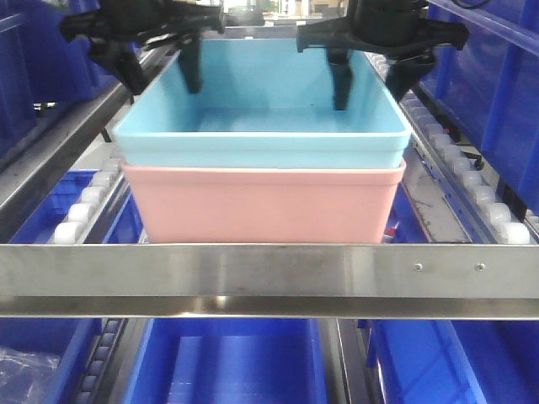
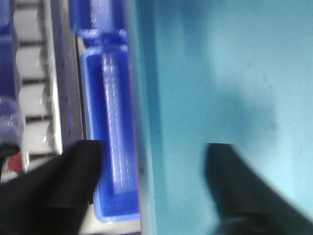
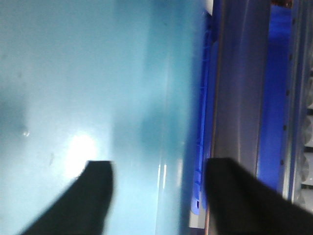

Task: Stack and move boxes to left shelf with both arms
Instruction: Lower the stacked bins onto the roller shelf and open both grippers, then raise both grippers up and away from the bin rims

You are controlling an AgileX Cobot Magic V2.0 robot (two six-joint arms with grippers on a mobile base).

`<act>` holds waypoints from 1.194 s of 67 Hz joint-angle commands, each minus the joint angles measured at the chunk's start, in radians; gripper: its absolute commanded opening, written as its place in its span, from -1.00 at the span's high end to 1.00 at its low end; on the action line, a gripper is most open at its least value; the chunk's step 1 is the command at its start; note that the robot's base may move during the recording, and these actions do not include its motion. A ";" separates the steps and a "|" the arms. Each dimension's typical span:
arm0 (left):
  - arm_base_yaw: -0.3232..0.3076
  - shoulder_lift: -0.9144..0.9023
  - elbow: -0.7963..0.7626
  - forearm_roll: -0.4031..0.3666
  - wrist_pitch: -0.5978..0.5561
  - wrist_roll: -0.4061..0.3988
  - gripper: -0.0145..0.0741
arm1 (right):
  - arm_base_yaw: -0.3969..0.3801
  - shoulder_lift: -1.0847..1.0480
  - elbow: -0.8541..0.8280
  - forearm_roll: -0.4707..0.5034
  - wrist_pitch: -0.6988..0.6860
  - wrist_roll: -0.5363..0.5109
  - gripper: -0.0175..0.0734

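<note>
So the turquoise bin (image 1: 261, 109) sits nested in the pink bin (image 1: 261, 206) on the roller shelf (image 1: 269, 269). Each gripper, left (image 1: 160, 71) and right (image 1: 370, 80), straddles a side wall, fingers spread wide, one inside, one outside. Looks set for a two-sided pinch.

a warehouse or factory storage area with flow racks

steel rack frame (image 1: 269, 278) crosses the lower part of the front view, white roller rails (image 1: 472, 181) run at both sides, and many dark blue bins (image 1: 232, 362) fill the levels below and around.
</note>
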 commanded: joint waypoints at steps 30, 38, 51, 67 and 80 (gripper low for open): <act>0.008 -0.069 -0.234 0.041 0.127 0.006 0.65 | -0.009 -0.109 -0.228 -0.045 0.134 -0.032 0.27; 0.008 -0.068 -0.234 0.039 0.102 0.006 0.66 | -0.009 -0.105 -0.228 -0.050 0.118 -0.032 0.46; 0.008 -0.066 -0.233 0.037 0.089 0.006 0.66 | -0.013 -0.103 -0.227 -0.052 0.041 -0.032 0.50; -0.004 -0.085 -0.196 0.020 0.022 0.005 0.66 | -0.009 -0.118 -0.194 -0.059 -0.021 -0.033 0.50; -0.033 -0.228 0.039 0.020 -0.241 0.000 0.66 | 0.005 -0.236 0.004 -0.093 -0.279 -0.033 0.50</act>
